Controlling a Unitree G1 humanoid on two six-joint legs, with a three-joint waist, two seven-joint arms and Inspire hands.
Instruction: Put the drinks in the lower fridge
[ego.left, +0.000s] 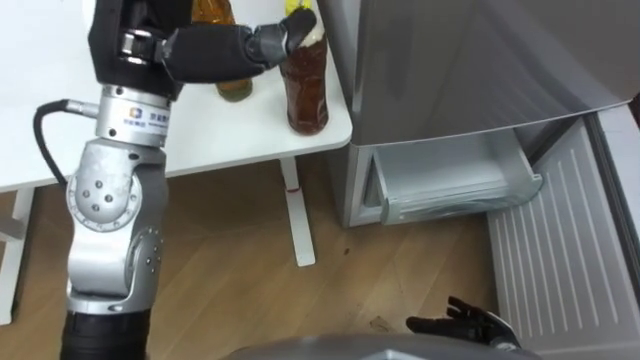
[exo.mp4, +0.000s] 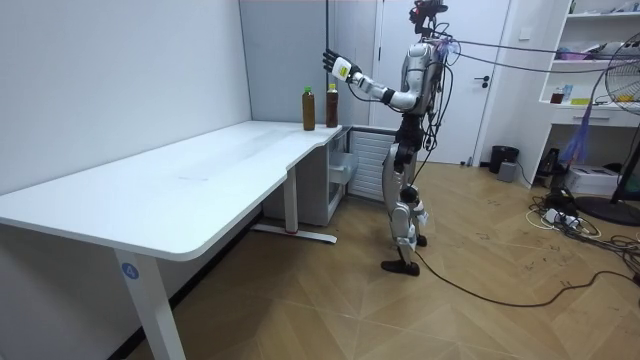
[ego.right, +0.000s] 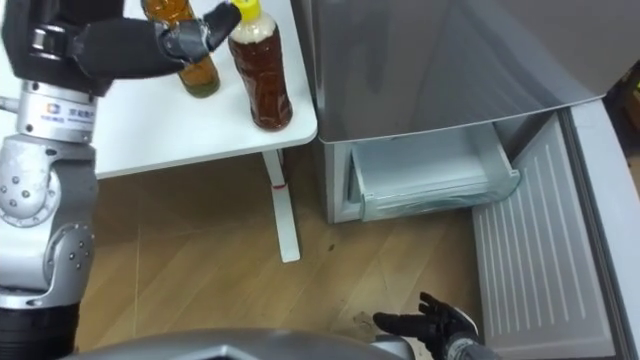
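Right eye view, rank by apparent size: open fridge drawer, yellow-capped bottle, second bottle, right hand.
1. open fridge drawer
2. yellow-capped bottle
3. second bottle and right hand: not ranked. The left hand covers the middle of that bottle, so the two look about alike.

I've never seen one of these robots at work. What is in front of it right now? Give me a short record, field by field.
drinks: dark bottle with a yellow cap and amber bottle, both upright on the corner of the desk
left hand: open, fingers by the dark bottle's neck, no grip yet
right hand: open, hanging low
fridge: beside the desk
lower door: swung open
drawer: pulled out, no bottle in it
robot: stands at the desk's end by the fridge
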